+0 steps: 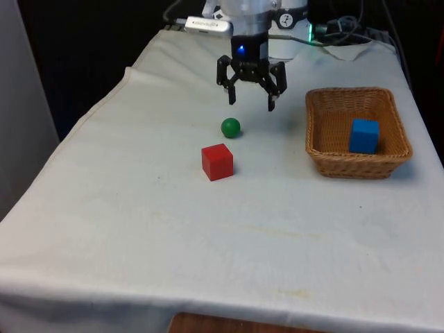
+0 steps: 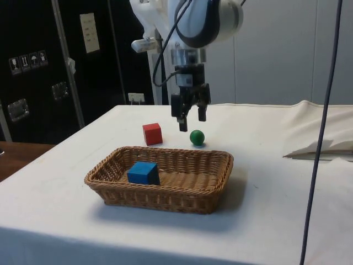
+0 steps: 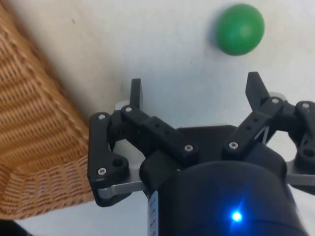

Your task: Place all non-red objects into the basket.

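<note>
Hovering with fingers spread and empty, the tool hangs above the counter, near the green ball. The blue cube lies in the basket. Risk: the ball may roll if nudged toward the red cube. Exact tool height is hard to judge.

I see a green ball resting on the bench just beside a red cube. A blue cube sits inside the wicker basket.
</note>
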Tool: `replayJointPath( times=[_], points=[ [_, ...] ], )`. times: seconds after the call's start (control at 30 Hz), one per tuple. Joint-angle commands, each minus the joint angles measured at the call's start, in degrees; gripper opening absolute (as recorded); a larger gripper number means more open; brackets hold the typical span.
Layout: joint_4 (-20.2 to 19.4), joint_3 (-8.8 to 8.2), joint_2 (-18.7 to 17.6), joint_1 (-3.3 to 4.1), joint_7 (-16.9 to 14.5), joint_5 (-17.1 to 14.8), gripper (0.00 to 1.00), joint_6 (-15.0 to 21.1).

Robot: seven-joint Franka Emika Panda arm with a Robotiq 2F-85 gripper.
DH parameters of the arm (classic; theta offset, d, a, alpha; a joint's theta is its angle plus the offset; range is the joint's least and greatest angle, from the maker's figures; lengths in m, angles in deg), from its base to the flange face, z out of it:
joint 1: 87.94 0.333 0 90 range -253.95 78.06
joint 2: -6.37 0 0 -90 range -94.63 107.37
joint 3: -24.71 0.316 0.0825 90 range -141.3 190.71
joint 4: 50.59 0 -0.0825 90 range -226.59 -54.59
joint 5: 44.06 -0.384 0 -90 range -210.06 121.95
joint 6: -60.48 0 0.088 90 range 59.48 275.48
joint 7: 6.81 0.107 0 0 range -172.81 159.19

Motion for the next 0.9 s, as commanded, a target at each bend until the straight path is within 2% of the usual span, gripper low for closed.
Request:
replayJointPath(
  times=[0.0, 0.03, 0.07, 0.27, 0.3, 0.33, 0.37, 0.47, 0.63, 0.67, 0.7, 0.87],
  points=[
    [-0.3, 0.4, -0.2, -0.4, -1.1, -1.1, 1.0, 1.3],
    [-0.1, -0.06, -0.4, -0.06, -0.1, 0.0, 1.0, 0.5],
    [-0.3, 0.34, -0.6, -0.4, -1.1, -1.1, 1.0, 1.8],
    [0.0, -0.23, -2.6, -0.57, -1.8, -0.7, 1.0, 3.6],
    [0.1, -0.4, -2.8, -0.52, -1.9, -0.7, 1.0, 3.6],
    [0.1, -0.86, -2.9, -0.06, -1.2, 0.0, 1.0, 3.4],
    [0.1, -0.63, -3.0, -0.52, -2.1, -0.6, 1.0, 3.6],
    [0.3, -1.43, -3.3, -0.46, -2.6, -0.3, 1.0, 3.6],
    [1.0, -2.86, -3.6, -0.92, -5.0, -1.1, 1.0, 2.9],
    [0.6, -3.5, -3.5, -0.23, -4.0, 0.0, 1.0, 3.3],
    [1.2, -2.98, -3.7, -0.97, -5.3, -1.3, 1.0, 2.8],
    [1.4, -3.04, -4.5, -0.86, -5.5, -1.6, 1.0, 3.0]
  ],
)
